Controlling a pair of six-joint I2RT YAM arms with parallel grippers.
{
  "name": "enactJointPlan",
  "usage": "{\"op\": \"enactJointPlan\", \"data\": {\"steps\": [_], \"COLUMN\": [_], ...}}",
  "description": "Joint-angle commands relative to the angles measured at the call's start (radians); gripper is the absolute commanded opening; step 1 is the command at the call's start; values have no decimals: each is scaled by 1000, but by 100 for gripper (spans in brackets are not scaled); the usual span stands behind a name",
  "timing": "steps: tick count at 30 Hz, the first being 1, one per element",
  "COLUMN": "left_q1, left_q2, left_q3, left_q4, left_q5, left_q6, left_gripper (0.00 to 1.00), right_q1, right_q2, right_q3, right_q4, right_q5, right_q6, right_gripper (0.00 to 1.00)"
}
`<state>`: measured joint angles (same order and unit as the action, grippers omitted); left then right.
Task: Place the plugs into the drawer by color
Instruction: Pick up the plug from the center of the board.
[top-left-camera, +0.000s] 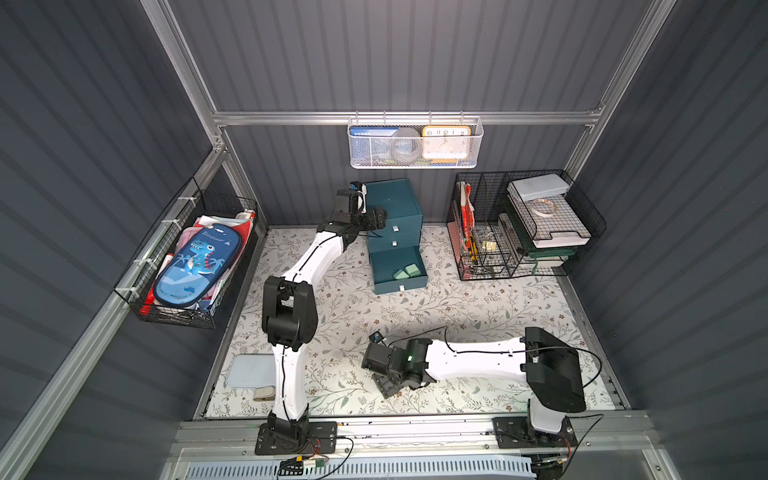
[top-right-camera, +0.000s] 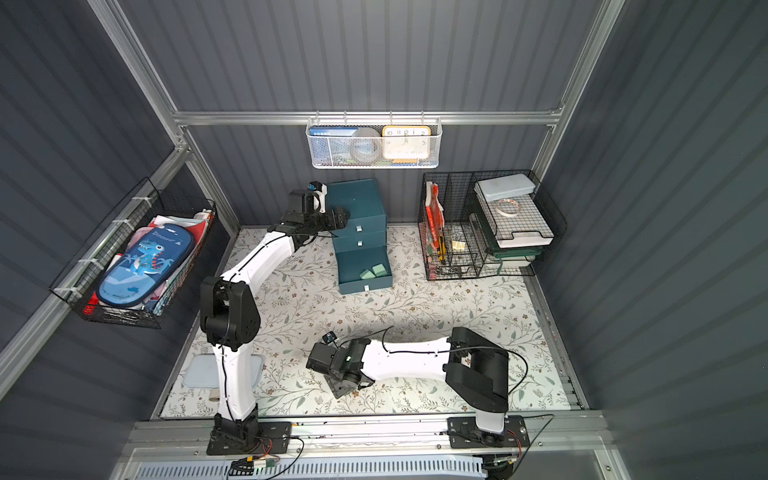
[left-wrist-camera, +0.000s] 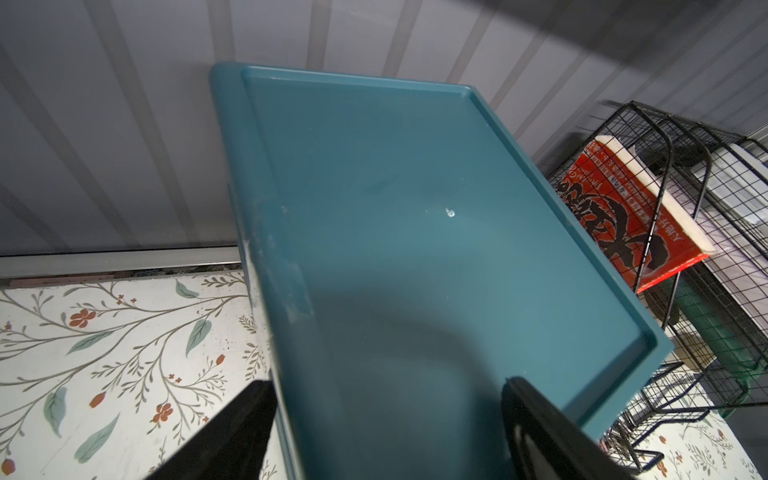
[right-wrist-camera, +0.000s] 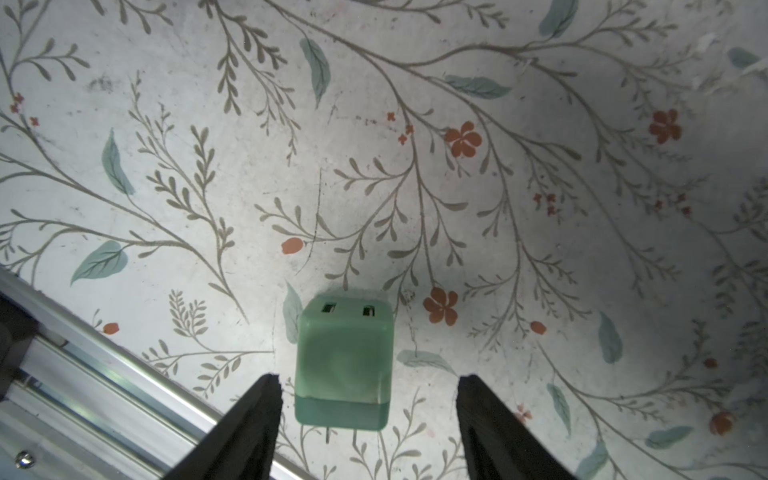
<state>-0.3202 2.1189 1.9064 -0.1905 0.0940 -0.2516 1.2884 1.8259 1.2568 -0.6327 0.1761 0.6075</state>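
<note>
Mint-green plug (right-wrist-camera: 344, 365) lies on the floral worktop (right-wrist-camera: 540, 249) near the front edge, close to the aluminium rail (right-wrist-camera: 104, 370); two small rectangular openings show on the face turned toward the wrist camera; short prongs are just visible at the opposite end. Right claw (right-wrist-camera: 370, 380) points down over it, jaws spread with the plug between them; neither finger touches it; one finger sits just beside its side, the other further off; nothing gripped. In both top views this plug is hidden under the right wrist.

Drawer cabinet (top-left-camera: 397, 199), dark teal, stands at the back of the worktop against the wall; upper two drawers shut, each with a white pull tab (top-left-camera: 395, 227); bottom drawer (top-left-camera: 384, 266) pulled out toward the front; inside it two mint-green plugs (top-left-camera: 412, 269) lie side by side, close together, in the right half.

Left claw (left-wrist-camera: 385, 381) hangs at the cabinet's upper left-front corner, over its flat top; jaws wide apart, holding nothing; whether a finger touches the cabinet I cannot tell. Black wire rack (top-left-camera: 519, 232) stands to the right of the cabinet, apart from it.
</note>
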Motion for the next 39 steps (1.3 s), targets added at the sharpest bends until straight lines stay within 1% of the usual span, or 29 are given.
{"op": "enactJointPlan", "data": {"steps": [1, 12, 20, 26, 27, 29, 33, 37, 39], "left_q1": [-10, -10, -11, -11, -11, -11, -11, -11, -13], "left_q2": [39, 38, 39, 38, 38, 36, 29, 29, 29], "left_q3": [-36, -40, -38, -39, -40, -44, -46, -43, -39], "left_q4": [-141, -141, -141, -141, -141, -141, -136, -135, -135], "left_q5": [1, 0, 0, -2, -3, -4, -5, -7, -6], "left_q6": [48, 50, 50, 50, 49, 48, 46, 45, 45], "left_gripper": [89, 90, 90, 90, 90, 90, 89, 89, 90], "right_q1": [8, 12, 1, -22, -33, -71, -206, -328, -364], "right_q2": [40, 128, 133, 104, 96, 85, 63, 79, 99], "right_q3": [25, 75, 74, 78, 82, 110, 218, 309, 336], "right_q4": [-43, -67, -66, -78, -74, -76, -39, 49, 134], "right_q5": [4, -10, -23, -2, 5, 34, 98, 138, 213], "right_q6": [26, 14, 17, 22, 17, 2, -59, -155, -230], "right_gripper": [71, 70, 59, 48, 46, 45, 43, 43, 43]}}
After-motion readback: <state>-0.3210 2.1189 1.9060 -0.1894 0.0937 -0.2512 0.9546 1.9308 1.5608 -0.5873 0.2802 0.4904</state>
